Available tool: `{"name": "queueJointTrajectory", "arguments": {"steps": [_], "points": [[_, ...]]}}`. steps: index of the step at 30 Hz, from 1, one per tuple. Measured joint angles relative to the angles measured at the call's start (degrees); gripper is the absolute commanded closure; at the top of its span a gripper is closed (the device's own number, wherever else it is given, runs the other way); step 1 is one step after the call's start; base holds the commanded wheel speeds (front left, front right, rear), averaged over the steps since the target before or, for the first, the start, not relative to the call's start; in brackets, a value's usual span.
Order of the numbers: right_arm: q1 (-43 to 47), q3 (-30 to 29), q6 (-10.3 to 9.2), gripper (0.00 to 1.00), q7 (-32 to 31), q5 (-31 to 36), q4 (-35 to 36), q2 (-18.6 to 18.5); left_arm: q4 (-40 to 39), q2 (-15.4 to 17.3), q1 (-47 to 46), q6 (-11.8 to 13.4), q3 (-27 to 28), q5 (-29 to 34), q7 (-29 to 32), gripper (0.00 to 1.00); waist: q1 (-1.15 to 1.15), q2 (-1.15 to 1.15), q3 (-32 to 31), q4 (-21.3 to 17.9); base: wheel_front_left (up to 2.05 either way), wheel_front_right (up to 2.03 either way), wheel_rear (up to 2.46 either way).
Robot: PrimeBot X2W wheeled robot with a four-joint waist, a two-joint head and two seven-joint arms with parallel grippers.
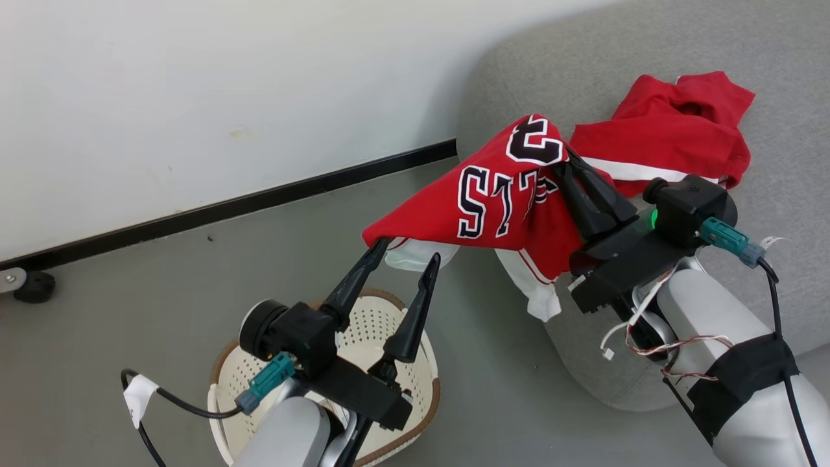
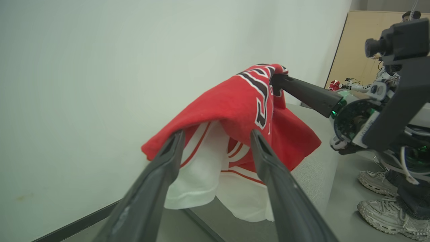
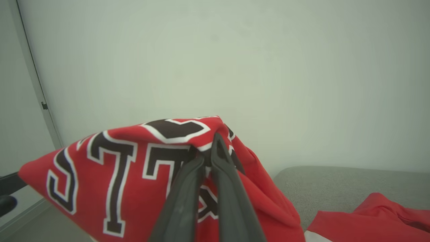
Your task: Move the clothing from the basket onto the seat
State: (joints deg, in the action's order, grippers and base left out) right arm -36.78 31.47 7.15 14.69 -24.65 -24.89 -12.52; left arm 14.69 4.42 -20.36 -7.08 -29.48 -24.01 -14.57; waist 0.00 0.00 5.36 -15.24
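The red jersey (image 1: 499, 194) with black-and-white lettering hangs in the air between the basket and the seat. My right gripper (image 1: 565, 159) is shut on its upper fold, as the right wrist view shows at the fingertips (image 3: 212, 144). My left gripper (image 1: 408, 251) is open above the cream basket (image 1: 363, 324), and the jersey's low left corner lies against one fingertip (image 2: 176, 137). The second red garment (image 1: 674, 130), with a white stripe, lies crumpled on the grey seat (image 1: 784, 78). My left arm hides part of the basket.
A white wall with a black skirting strip (image 1: 227, 207) runs behind the grey floor. A castor wheel (image 1: 32, 285) stands at the far left. A person's shoes (image 2: 379, 181) stand on the floor beside the seat, seen past my right arm.
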Motion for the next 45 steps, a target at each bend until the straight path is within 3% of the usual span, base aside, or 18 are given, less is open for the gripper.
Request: {"name": "queueJointTrajectory", "arguments": {"steps": [23, 45], "points": [[2.79, -2.01, 0.00, 1.00, 0.00, 1.75, 2.93, 0.14, -0.54, -0.53, 1.86, -0.07, -0.88, 2.00, 0.00, 0.00, 0.00, 0.00, -0.32, -9.63, 0.00, 0.00, 0.00], [3.45, -5.75, 0.00, 1.00, 0.00, 3.54, 6.08, 0.19, -0.58, -0.54, 1.00, -0.07, -2.66, 2.50, 0.01, 0.00, 0.00, 0.00, 2.80, -15.17, 0.00, 0.00, 0.00]]}}
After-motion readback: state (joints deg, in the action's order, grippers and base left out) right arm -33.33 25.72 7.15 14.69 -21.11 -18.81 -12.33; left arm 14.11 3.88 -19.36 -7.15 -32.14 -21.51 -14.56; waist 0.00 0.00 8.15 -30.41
